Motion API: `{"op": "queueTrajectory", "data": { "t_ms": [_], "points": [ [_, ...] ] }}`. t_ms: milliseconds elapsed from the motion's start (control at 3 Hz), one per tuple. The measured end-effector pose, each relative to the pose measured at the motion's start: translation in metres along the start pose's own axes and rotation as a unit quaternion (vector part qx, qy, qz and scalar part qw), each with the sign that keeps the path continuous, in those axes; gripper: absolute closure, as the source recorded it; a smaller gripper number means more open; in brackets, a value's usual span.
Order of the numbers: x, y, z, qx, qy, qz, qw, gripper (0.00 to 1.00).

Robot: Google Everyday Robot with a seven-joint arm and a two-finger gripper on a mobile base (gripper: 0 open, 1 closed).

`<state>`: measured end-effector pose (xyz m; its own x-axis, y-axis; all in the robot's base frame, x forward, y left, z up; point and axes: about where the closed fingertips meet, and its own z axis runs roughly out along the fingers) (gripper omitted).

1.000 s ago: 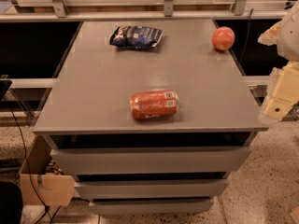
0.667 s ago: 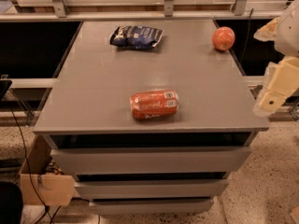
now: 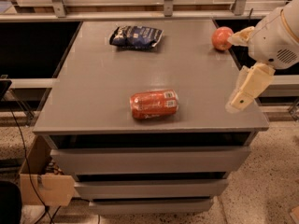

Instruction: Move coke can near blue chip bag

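Evidently unstarted: coke can (image 3: 154, 104) lies near-centre on table (image 3: 93, 101), well apart from far blue chip bag (image 3: 136, 36); gripper (image 3: 243, 91) hangs at right edge, jaws wide open.

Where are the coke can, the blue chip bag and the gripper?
coke can (image 3: 154, 104): camera view, middle of its side.
blue chip bag (image 3: 136, 35): camera view, bag's centre.
gripper (image 3: 244, 87): camera view, cream part, by right edge of table (image 3: 93, 101).

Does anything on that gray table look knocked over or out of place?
The coke can lies on its side near the front of the table, not upright. The blue chip bag at the back is wrinkled, nothing spilled. The gripper hovers off the right edge, away from both.
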<state>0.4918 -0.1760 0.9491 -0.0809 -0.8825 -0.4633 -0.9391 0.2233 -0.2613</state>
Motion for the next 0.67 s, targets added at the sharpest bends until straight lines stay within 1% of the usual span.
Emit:
{"op": "queueTrajectory", "data": {
  "t_ms": [333, 667],
  "points": [
    [-0.0001, 0.0000, 0.0000, 0.000, 0.000, 0.000, 1.0000, 0.00],
    [-0.0021, 0.0008, 0.0096, -0.002, -0.033, -0.003, 0.9994, 0.00]
  ]
}}
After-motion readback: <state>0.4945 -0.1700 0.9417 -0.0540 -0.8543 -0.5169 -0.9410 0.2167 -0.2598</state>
